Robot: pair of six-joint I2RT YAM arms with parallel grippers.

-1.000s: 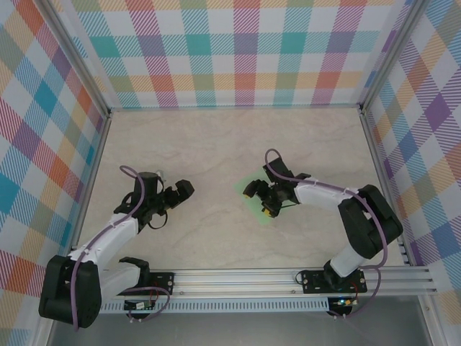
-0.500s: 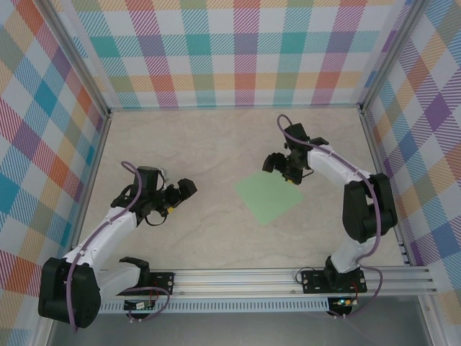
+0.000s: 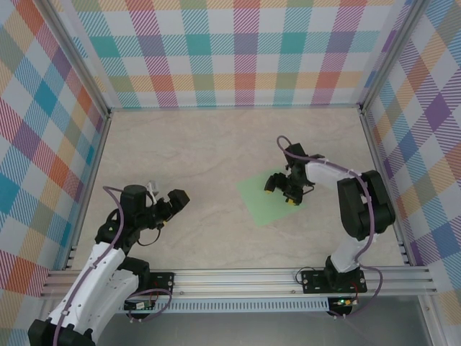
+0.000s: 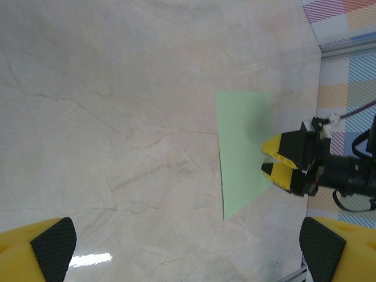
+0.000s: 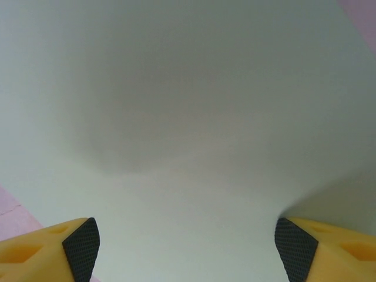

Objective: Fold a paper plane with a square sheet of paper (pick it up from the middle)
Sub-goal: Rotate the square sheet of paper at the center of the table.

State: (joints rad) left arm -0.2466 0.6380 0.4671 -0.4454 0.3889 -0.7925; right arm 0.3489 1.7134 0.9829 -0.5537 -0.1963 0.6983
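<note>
Returned nearer, the right gripper (image 3: 279, 193) sits over the square sheet of paper (image 3: 257, 205), fingers (image 5: 35, 247) spread, paper spanning between them; left gripper (image 3: 176, 200) likewise parted.

Top external: high above the near edge of the beige marble-patterned tabletop (image 3: 194, 158), facing down over its whole surface.
Left wrist: well to the left of the flat pale mint-green square sheet of paper (image 3: 258, 202), facing it from afar.
Right wrist: directly over the sheet, very near, facing down.
Shared by all three: the sheet.
</note>
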